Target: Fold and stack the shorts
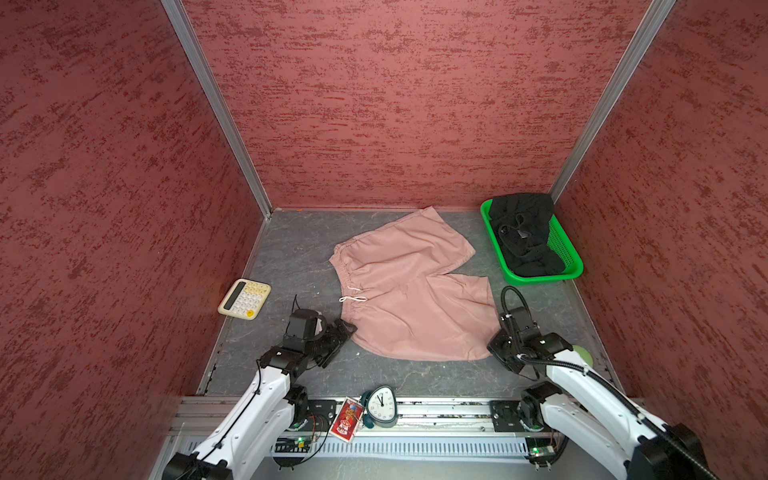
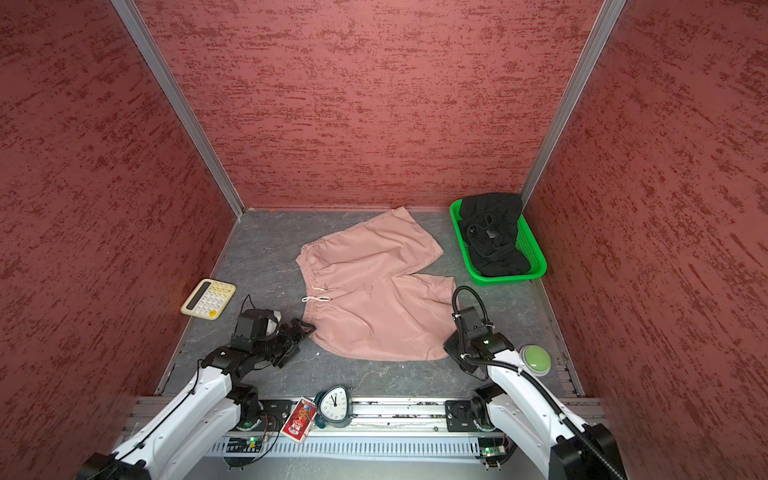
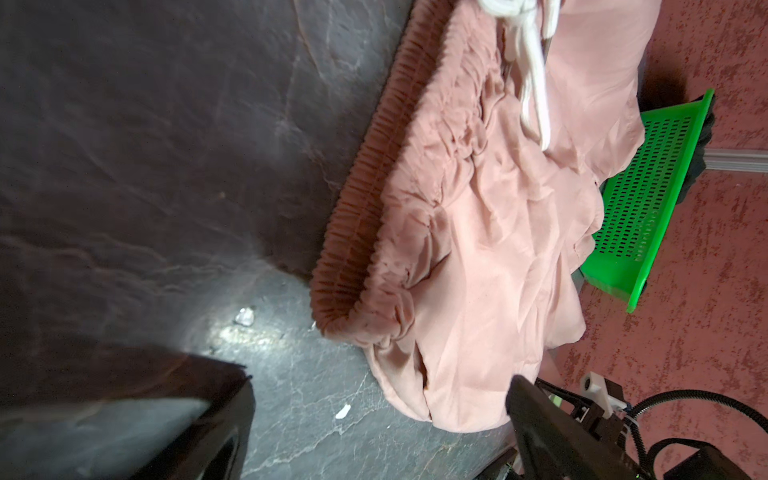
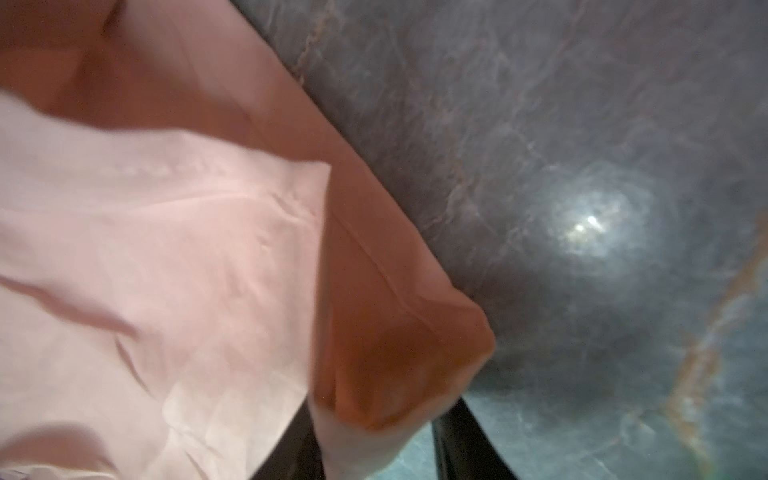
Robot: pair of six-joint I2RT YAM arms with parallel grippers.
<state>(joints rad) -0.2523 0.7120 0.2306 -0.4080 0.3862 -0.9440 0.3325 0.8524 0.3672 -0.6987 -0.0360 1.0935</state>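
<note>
Seemingly the hem (image 4: 415, 324) of the pink shorts (image 1: 411, 299) is straddled by the right gripper (image 4: 374, 444), clamp unclear; the waistband (image 3: 357, 216) must be seized by the wide-open left gripper (image 1: 344, 332).

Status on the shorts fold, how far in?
Done: nothing; pink shorts lie flat, unfolded. In hand: their hem corner sits in the right gripper, grip unclear; left gripper open by the waistband. Left: fold them, then black shorts in the basket, stack.

Calculator (image 1: 244, 299) left on grey table (image 1: 291, 249); clock (image 1: 381, 406) beside red card (image 1: 346, 419) at front rail; green basket (image 1: 540, 277) back right.
</note>
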